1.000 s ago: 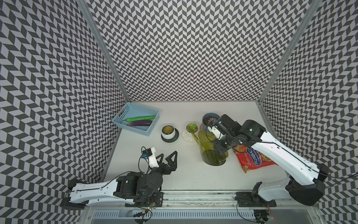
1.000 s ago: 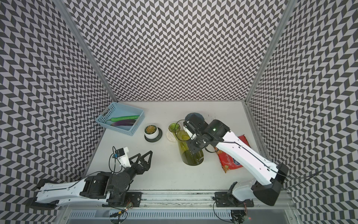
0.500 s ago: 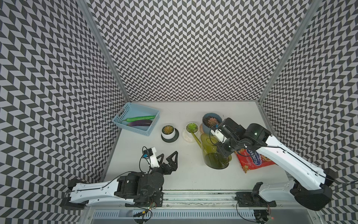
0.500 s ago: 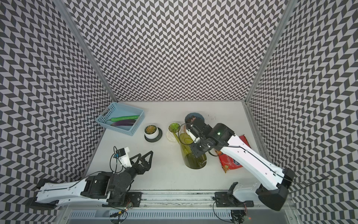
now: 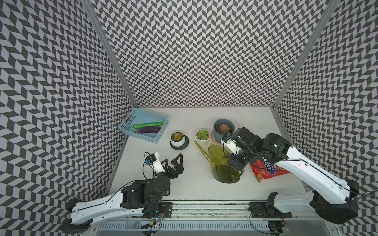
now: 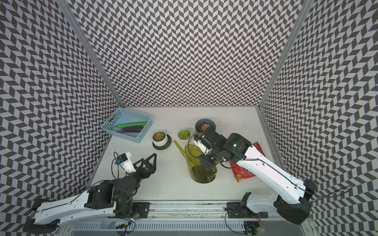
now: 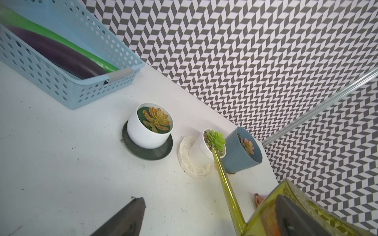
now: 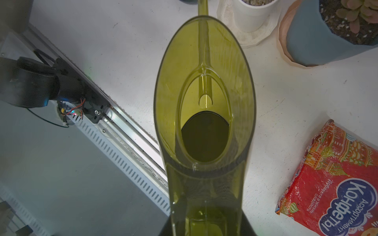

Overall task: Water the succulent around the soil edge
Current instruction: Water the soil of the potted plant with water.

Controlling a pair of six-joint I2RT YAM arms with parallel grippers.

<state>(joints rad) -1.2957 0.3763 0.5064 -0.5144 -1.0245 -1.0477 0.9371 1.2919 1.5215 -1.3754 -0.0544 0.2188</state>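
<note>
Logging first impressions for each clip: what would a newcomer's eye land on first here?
The zigzag black-and-white walls surround everything. Mid-table, the right pincer is shut on a see-through green watering can, its spout pointing at the green succulent behind it. A red snack bag lies beside the can, partly under that arm.

A pale blue perforated basket (image 5: 141,138) is sitting at the far left of the white counter (image 5: 194,183), with a long green vegetable (image 5: 149,124) and a purple eggplant (image 5: 148,129) lying side by side inside it. A red candy bag (image 5: 266,170) is lying flat toward the counter's right side.
</note>
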